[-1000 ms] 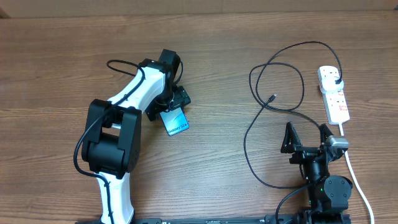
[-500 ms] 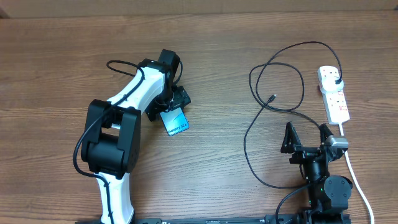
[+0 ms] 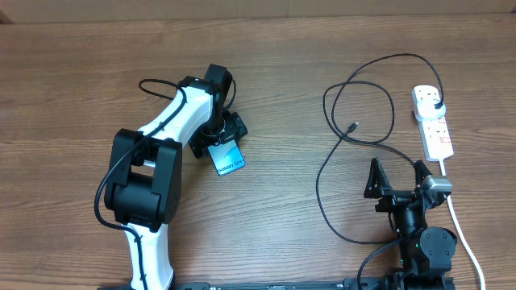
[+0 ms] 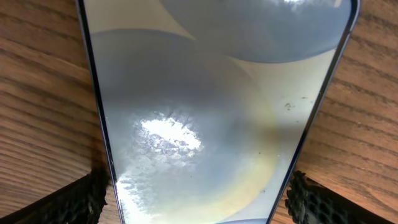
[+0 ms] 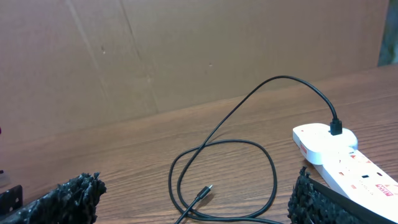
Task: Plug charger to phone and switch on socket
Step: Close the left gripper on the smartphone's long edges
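Note:
The phone (image 3: 228, 159) lies flat on the wooden table, its light-blue screen (image 4: 211, 106) filling the left wrist view. My left gripper (image 3: 219, 141) is down over the phone's far end, open, with one black finger pad (image 4: 84, 202) beside each long edge. The charger's black cable (image 3: 339, 153) loops across the right half of the table. Its connector tip (image 3: 355, 126) lies loose on the wood, and its plug (image 3: 436, 105) sits in the white socket (image 3: 434, 125). My right gripper (image 3: 397, 176) hovers open and empty, nearer than the tip (image 5: 205, 190) and left of the socket (image 5: 336, 155).
A thick white cord (image 3: 459, 225) runs from the socket toward the table's front edge, past the right arm's base (image 3: 426, 246). A brown cardboard wall (image 5: 186, 50) stands behind the table. The left arm's white body (image 3: 153, 161) stretches over the left middle.

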Robot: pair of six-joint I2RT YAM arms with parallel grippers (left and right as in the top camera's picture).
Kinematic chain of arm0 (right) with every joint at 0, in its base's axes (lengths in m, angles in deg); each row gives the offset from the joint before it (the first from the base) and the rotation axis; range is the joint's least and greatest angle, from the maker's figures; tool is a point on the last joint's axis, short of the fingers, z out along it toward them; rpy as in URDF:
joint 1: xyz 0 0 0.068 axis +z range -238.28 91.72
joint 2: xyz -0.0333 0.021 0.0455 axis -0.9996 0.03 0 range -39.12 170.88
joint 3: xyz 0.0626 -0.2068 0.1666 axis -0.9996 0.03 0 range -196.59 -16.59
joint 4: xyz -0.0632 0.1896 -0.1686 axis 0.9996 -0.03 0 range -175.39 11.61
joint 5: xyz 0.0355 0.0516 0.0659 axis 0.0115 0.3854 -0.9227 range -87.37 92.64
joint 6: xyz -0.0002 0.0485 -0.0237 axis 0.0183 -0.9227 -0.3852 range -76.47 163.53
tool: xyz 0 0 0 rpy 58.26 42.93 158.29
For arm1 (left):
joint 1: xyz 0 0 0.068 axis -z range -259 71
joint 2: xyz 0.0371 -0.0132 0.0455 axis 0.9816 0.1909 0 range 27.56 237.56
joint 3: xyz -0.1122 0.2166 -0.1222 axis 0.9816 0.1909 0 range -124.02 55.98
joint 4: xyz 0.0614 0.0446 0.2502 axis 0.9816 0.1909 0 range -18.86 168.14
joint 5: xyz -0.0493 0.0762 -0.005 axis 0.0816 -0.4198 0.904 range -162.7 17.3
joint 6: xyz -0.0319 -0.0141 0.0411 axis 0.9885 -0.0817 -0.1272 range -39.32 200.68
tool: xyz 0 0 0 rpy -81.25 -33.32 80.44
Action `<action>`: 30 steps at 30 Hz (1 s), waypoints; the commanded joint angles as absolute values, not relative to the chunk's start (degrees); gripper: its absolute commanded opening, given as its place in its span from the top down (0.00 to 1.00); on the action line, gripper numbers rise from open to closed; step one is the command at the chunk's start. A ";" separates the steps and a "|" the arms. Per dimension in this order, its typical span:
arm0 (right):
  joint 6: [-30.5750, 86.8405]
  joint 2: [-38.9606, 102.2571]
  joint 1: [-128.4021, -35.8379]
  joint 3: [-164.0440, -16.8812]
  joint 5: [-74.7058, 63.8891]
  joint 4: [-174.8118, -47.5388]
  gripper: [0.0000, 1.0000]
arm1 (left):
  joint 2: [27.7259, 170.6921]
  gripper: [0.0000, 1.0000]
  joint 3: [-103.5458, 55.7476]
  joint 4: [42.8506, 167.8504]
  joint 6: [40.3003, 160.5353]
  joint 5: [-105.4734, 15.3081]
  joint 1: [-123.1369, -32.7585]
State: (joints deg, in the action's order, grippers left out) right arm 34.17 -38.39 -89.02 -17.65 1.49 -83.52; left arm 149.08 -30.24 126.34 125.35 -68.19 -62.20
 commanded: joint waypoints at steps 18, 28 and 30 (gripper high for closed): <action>34.43 -38.96 -88.99 -17.03 1.47 -83.12 0.00 | 150.08 0.04 -27.53 126.15 125.87 -68.47 -61.96; 34.43 -38.94 -88.99 -17.03 1.47 -83.12 0.00 | 150.08 0.03 -25.58 126.37 125.85 -68.38 -61.70; 34.43 -38.94 -88.99 -17.03 1.47 -83.12 0.00 | 150.08 0.03 -25.58 126.39 125.85 -68.12 -61.65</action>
